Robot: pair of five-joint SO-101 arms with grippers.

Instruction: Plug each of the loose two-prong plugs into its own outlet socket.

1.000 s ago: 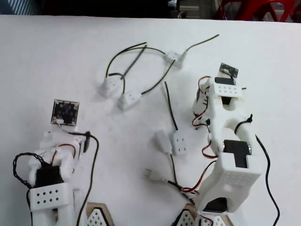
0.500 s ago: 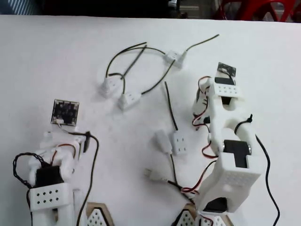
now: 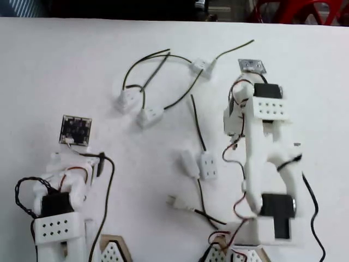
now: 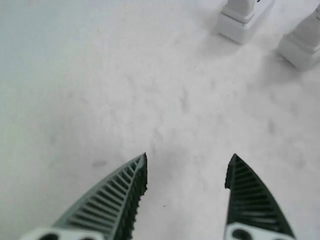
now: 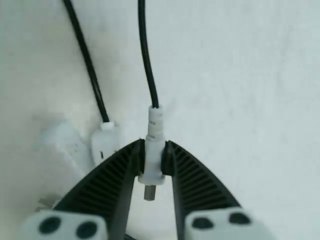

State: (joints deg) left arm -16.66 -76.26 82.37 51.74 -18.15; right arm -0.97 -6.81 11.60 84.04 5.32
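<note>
My right gripper is shut on a white two-prong plug whose black cord runs away over the table. Beside it two white socket blocks lie side by side. In the high view the right arm stretches over the table's right side and hides the held plug. A loose plug lies near the front, just in front of two white blocks side by side. My left gripper stands open over bare table, its arm at the front left.
Three more white socket blocks with looping black cords lie at the table's middle back. Two of them stand beyond the left gripper. The table's far edge runs along the back.
The right arm has lifted, with its elbow drawing back toward its base. The left arm and the things on the table have kept still.
</note>
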